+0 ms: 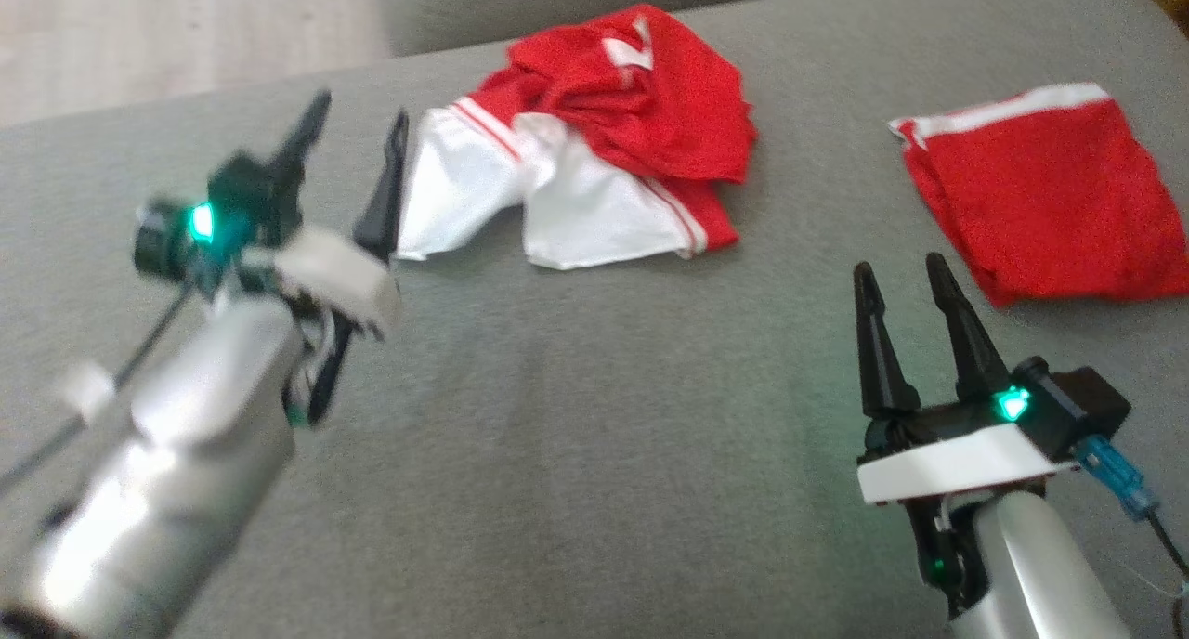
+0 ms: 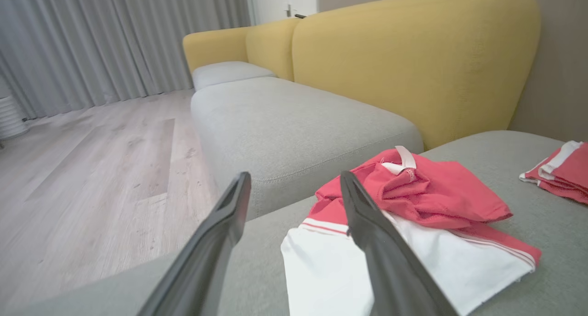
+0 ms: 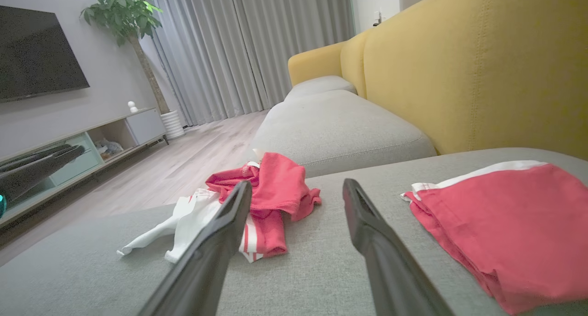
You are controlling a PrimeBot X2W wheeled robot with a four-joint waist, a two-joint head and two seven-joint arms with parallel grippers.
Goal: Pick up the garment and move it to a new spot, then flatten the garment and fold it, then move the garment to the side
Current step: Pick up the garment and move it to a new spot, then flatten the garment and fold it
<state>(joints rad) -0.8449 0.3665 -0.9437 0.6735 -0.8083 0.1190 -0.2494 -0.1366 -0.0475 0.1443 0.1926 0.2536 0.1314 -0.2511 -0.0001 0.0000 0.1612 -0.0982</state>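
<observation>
A crumpled red and white garment (image 1: 594, 147) lies in a heap at the far middle of the grey sofa seat (image 1: 576, 435). My left gripper (image 1: 358, 142) hovers just left of its white sleeve, open and holding nothing; in the left wrist view the garment (image 2: 413, 215) sits past the right finger. My right gripper (image 1: 896, 272) stands open and empty at the lower right, well apart from the heap. Seen from the right wrist, the garment (image 3: 248, 205) lies ahead to the left.
A folded red garment with a white band (image 1: 1045, 193) lies at the far right of the seat, close to my right gripper. A yellow backrest (image 2: 413, 63) rises behind. Wooden floor (image 2: 92, 169) drops off to the left, with a TV bench (image 3: 69, 155) beyond.
</observation>
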